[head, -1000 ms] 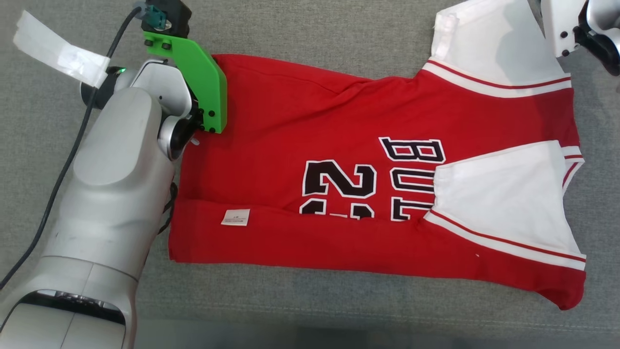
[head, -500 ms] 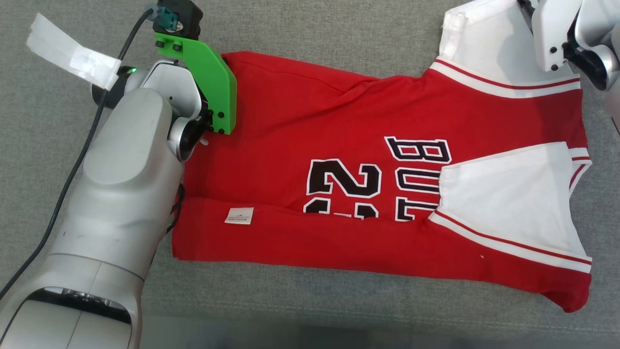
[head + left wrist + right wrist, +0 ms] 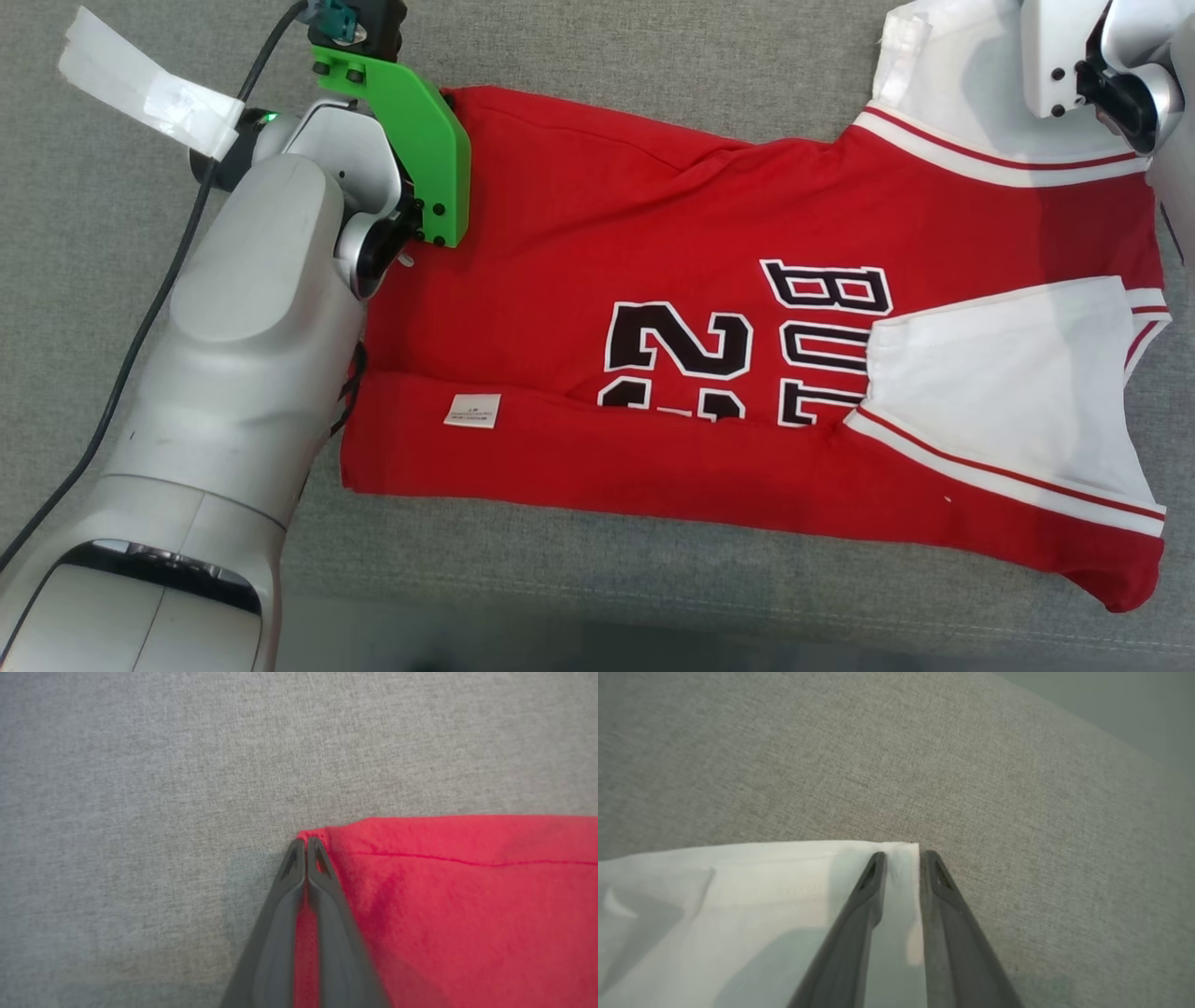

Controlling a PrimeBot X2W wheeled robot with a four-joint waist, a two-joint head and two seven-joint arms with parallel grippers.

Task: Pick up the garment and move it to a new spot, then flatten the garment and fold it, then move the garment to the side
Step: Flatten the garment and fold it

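The left hand (image 3: 306, 845) is pinched shut on a red corner of the shirt (image 3: 579, 233). The right hand (image 3: 902, 858) is at the corner of the shirt's white sleeve (image 3: 738, 882). Its fingers are a little apart with the cloth edge between them. I cannot tell if it grips. The shirt lies spread on the grey surface (image 3: 653, 56), with its near edge folded over.

**Setting: Robot Test Station**

The place reads as a robotics lab or test station rather than a home. The work surface is a plain grey woven cloth (image 3: 653, 56), spread flat. The arm (image 3: 252, 308) carries prototype-grade hardware: a green printed bracket (image 3: 425, 140) bolted at the wrist, an exposed black cable (image 3: 143, 331) running outside the casing, and white tape (image 3: 149, 89) flagged beside that cable.
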